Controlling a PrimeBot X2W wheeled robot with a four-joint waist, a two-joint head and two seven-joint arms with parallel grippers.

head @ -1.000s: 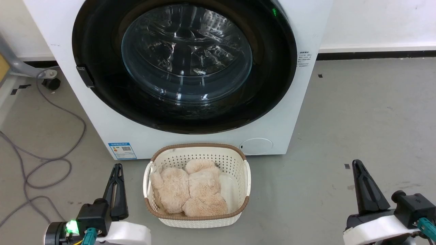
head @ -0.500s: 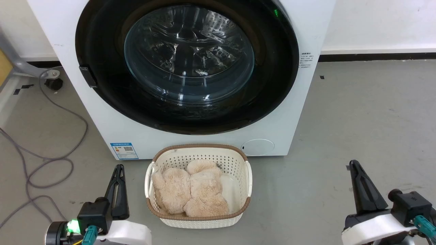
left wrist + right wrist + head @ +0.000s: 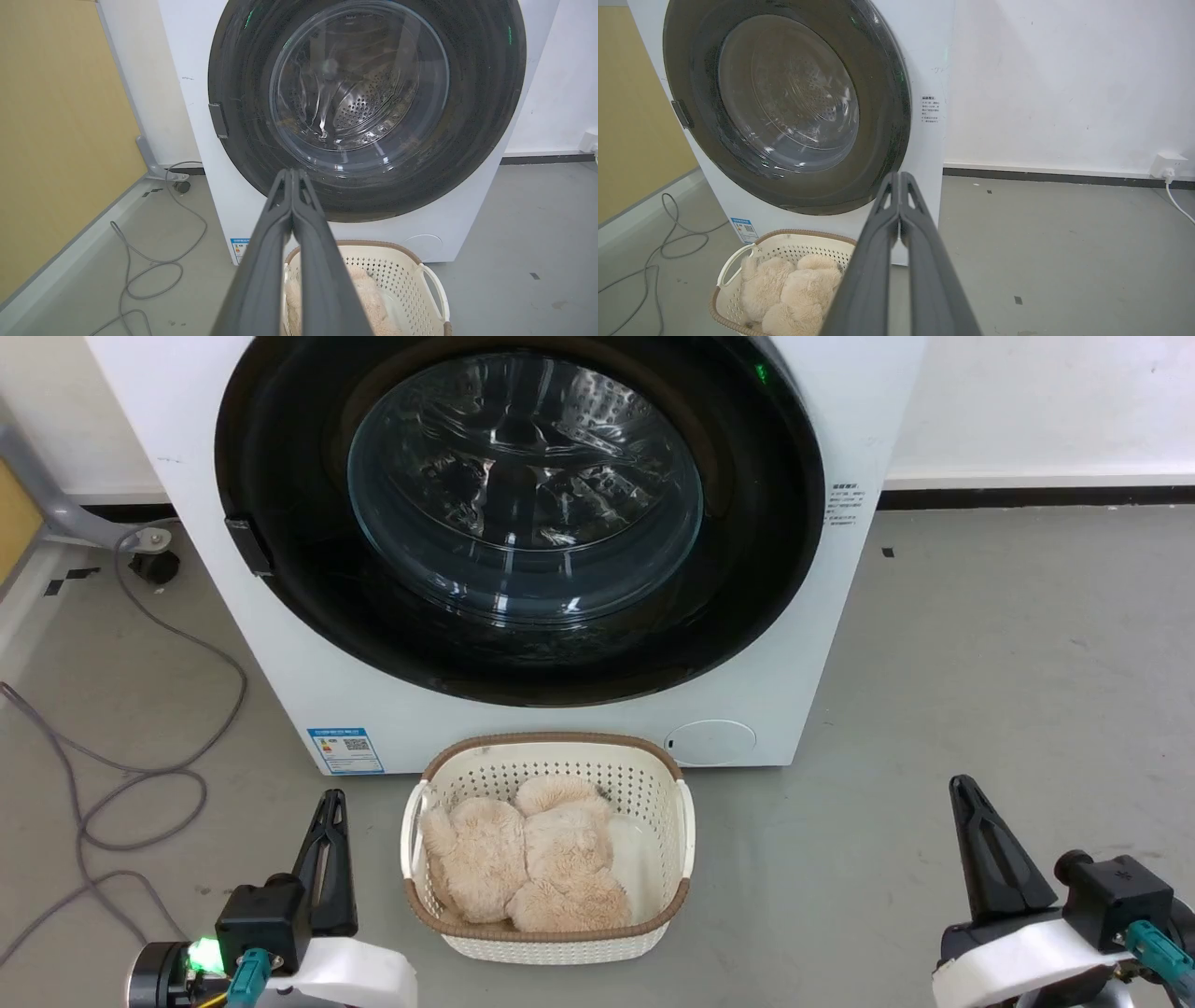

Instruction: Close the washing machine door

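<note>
Washing machine door lies flush against the white front of the washing machine, its glass window facing outward. Both the left gripper and the right gripper hover high over the floor, well apart from it, each with fingers pressed together on nothing. A cream basket holding a plush toy stands just before the washer.
</note>
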